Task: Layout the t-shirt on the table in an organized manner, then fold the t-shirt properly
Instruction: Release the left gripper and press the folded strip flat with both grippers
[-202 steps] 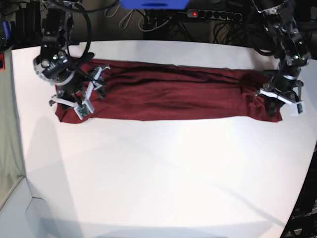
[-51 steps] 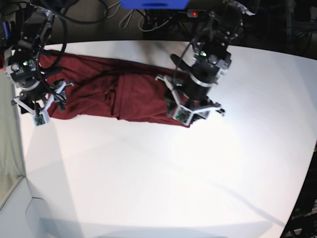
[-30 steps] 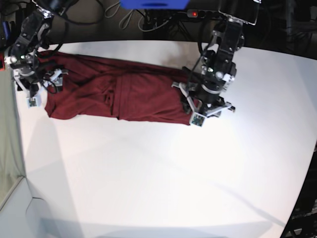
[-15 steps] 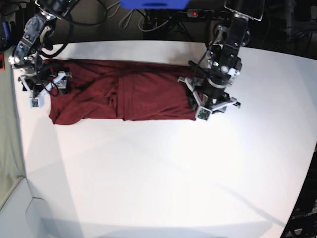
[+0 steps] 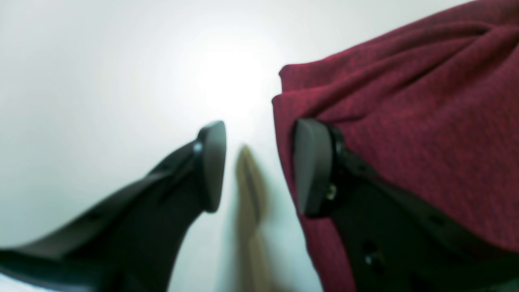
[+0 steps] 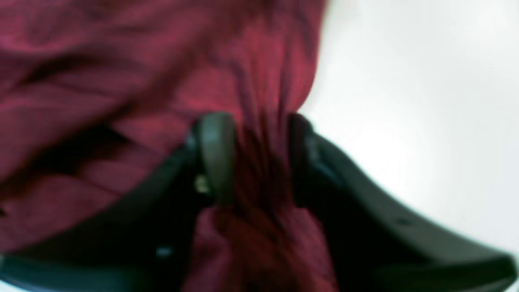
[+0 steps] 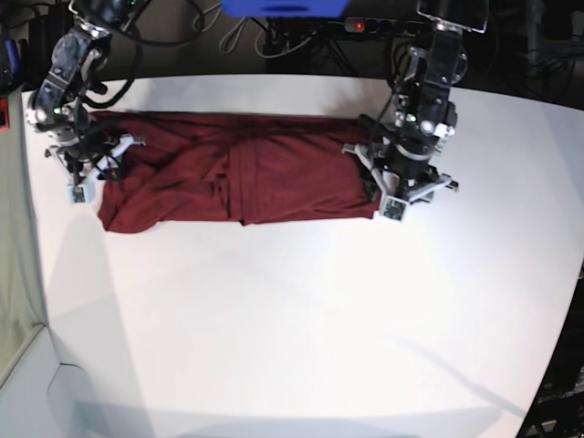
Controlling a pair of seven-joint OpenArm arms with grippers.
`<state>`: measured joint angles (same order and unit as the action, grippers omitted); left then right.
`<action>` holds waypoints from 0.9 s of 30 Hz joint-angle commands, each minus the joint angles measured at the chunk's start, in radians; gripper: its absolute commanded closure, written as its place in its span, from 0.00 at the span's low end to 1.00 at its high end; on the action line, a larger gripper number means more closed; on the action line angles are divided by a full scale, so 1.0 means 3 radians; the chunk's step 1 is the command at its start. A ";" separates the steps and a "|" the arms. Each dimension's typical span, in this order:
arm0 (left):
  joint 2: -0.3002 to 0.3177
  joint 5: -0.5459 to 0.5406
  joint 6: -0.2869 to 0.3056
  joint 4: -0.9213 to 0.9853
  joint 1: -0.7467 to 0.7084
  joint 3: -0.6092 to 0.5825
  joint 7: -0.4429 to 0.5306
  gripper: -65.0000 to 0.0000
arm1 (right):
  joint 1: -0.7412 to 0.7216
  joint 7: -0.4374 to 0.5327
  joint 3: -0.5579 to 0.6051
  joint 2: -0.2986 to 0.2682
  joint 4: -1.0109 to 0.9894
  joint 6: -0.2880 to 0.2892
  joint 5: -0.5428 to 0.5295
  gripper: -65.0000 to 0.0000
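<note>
Fingers (image 6: 215, 158) of the right gripper (image 6: 255, 158) are closing on the wrinkly maroon t-shirt (image 7: 228, 178), left gripper (image 5: 259, 166) gapes empty beside its edge; garment lies half-folded on the white matte table (image 7: 301, 328), final folds judged outstanding

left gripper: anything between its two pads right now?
No cloth: in the left wrist view the left gripper stands open over bare table, one pad lying on the t-shirt edge.

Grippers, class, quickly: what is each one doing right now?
Left gripper: open, one jaw on the t-shirt edge, nothing held.
Right gripper: part open, closing on the t-shirt.
</note>
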<state>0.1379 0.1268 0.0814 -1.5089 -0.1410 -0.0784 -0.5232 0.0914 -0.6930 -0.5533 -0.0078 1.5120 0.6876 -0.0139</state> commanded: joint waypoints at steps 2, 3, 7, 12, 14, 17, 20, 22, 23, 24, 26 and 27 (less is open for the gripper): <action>0.0019 0.0050 -0.0013 -0.0036 -0.0013 0.0013 -0.0141 0.58 | 0.0025 -0.0230 0.0047 0.0024 -0.0030 0.0035 0.0069 0.90; 0.0019 0.0050 -0.0013 -0.0072 -0.0013 0.0018 -0.0141 0.58 | 0.0025 -0.0230 0.0057 0.0024 -0.0030 0.0035 0.0069 0.94; 0.0019 0.0050 -0.0013 -0.0251 -0.0054 0.0023 -0.0141 0.58 | 0.0010 -0.0224 0.0067 0.0024 0.0016 0.0035 0.0069 1.00; 0.0019 0.0050 -0.0013 -0.0532 -0.0065 0.0029 -0.0166 0.58 | 0.0020 -0.0224 0.0047 0.0064 0.0404 0.0035 -0.0135 1.00; 0.0019 0.0050 -0.0013 -0.0640 -0.0090 0.0029 -0.0166 0.58 | 0.0030 -0.0245 0.0047 0.0070 0.0609 0.0035 -0.0273 1.00; 0.0019 0.0050 -0.0013 -0.0773 -0.0100 0.0029 -0.0166 0.58 | 0.0071 -0.0245 0.0062 0.0100 0.0834 0.0035 -0.0309 1.00; 0.0019 0.0050 -0.0013 -0.0885 -0.0106 0.0029 -0.0166 0.58 | 0.0082 -0.0245 0.0062 0.0208 0.1028 0.0035 -0.0309 1.00; 0.0019 0.0050 -0.0018 -0.0936 -0.0106 0.0029 -0.0166 0.58 | 0.0087 -0.0245 0.0072 0.0238 0.1131 0.0035 -0.0309 1.00; 0.0019 0.0050 -0.0018 -0.0957 -0.0111 0.0034 -0.0171 0.58 | 0.0092 -0.0245 0.0108 0.0269 0.1177 0.0035 -0.0309 1.00; 0.0024 0.0050 -0.0023 -0.0977 -0.0146 0.0059 -0.0171 0.58 | 0.0097 -0.0245 0.0144 0.0289 0.1223 0.0035 -0.0309 1.00; 0.0008 0.0050 -0.0018 -0.1013 -0.0182 0.0213 -0.0171 0.58 | 0.0128 -0.0245 0.0169 0.0310 0.1305 0.0035 -0.0304 1.00; -0.0048 0.0050 -0.0018 -0.1034 -0.0187 0.0289 -0.0166 0.58 | 0.0153 -0.0245 0.0210 0.0320 0.1346 0.0035 -0.0309 1.00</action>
<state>0.1284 0.1387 0.0830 -1.7954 -0.2104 0.0040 -0.5961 0.1352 -0.7853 -0.4885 0.0925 1.8942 0.6952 -0.0933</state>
